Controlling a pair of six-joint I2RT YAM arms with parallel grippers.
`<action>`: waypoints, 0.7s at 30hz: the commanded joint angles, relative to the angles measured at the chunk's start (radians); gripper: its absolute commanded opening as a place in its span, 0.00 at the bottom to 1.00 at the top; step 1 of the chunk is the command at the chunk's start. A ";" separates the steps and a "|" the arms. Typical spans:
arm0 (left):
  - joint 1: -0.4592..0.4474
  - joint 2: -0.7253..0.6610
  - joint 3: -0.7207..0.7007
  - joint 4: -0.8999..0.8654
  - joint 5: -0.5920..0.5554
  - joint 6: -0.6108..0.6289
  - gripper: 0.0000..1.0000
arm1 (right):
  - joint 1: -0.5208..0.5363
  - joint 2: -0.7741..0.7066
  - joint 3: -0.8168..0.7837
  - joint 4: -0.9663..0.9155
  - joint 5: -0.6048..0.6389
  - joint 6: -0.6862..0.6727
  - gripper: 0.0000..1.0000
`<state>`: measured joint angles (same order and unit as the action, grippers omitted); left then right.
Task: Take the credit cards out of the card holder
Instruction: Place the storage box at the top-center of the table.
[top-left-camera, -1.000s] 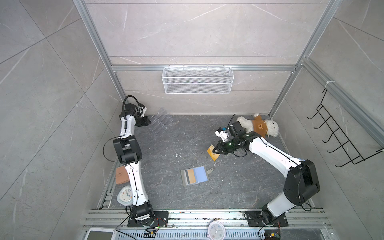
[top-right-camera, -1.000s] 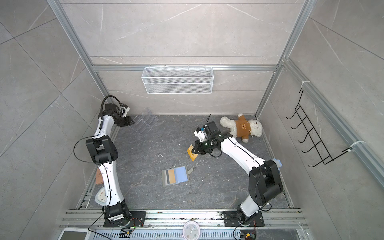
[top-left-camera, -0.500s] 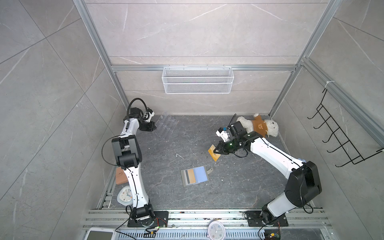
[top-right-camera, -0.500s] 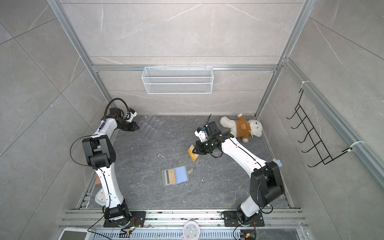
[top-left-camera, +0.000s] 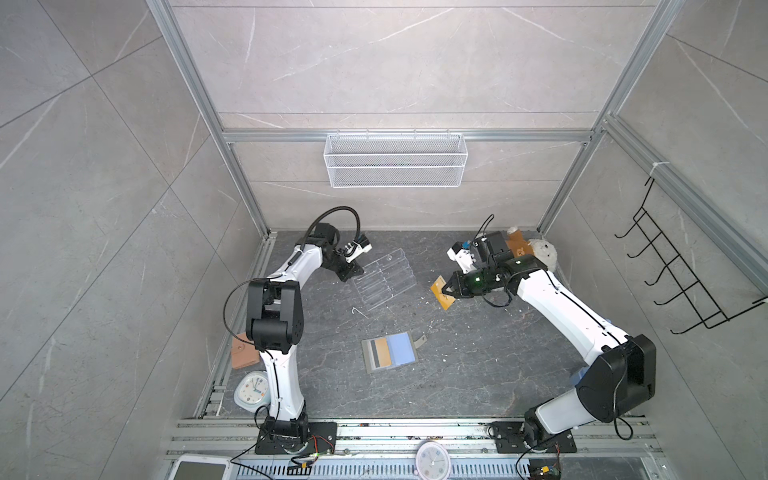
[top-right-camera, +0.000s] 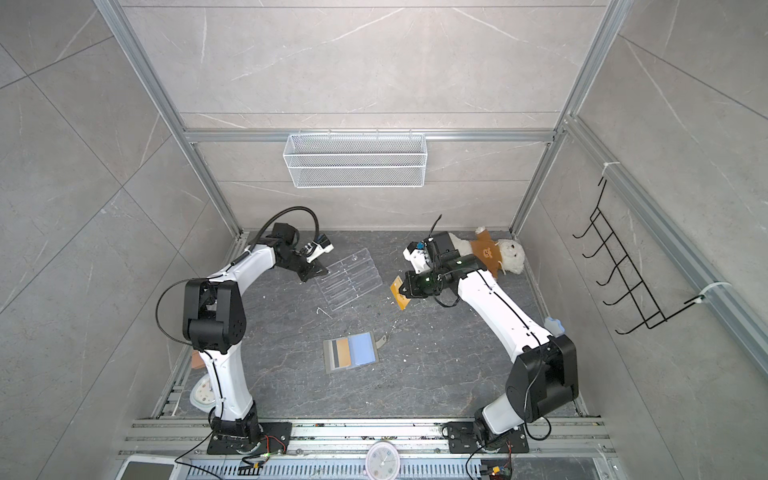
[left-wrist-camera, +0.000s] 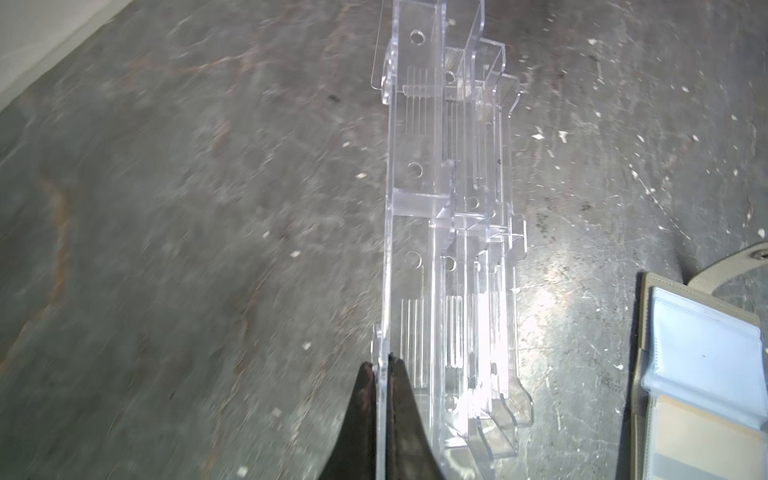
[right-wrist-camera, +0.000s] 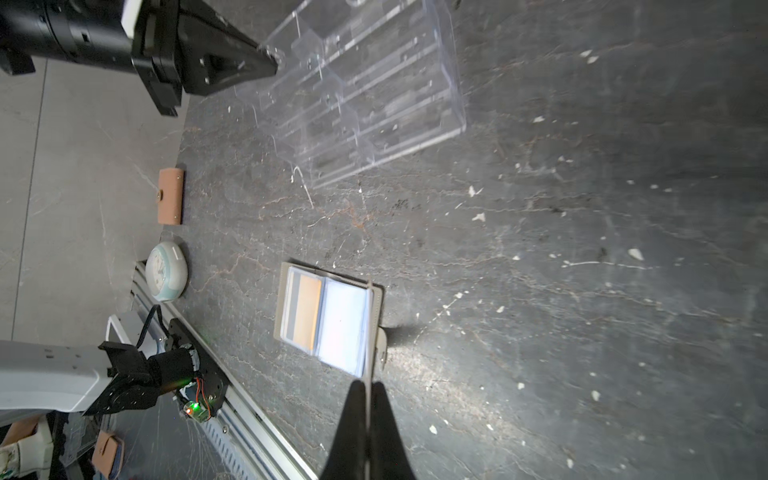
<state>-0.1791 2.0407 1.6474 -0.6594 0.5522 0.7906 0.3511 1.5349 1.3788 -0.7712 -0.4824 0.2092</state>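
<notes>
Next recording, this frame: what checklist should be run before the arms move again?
1. Jaws of right gripper shut on held card: ok.
2. Jaws of left gripper shut on edge of stand: ok.
3. The wallet lies open and flat: ok.
4. All cards out: not ok, second card sits inside the wallet.
5. Held card apart from stand: ok.
6. Grip firmness: cannot tell.

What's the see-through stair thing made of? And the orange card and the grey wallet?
See-through stand: probably hard acrylic, glossy; the dark surface shows through it. Orange card: likely thin stiff plastic, smooth; no bend though held by one edge. Grey wallet: looks like matte fabric, with shiny plastic pockets inside.
</notes>
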 joint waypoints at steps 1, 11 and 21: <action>-0.050 -0.049 0.030 -0.015 -0.004 0.119 0.00 | -0.037 -0.031 0.038 -0.042 -0.008 -0.071 0.00; -0.157 0.009 0.103 -0.108 -0.102 0.313 0.00 | -0.046 0.011 0.046 -0.016 -0.015 -0.202 0.00; -0.206 0.075 0.130 -0.056 -0.193 0.339 0.13 | -0.051 0.052 0.054 -0.009 -0.007 -0.228 0.00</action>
<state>-0.3714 2.0865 1.7634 -0.7204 0.4068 1.0889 0.3023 1.5749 1.4010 -0.7815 -0.4858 0.0032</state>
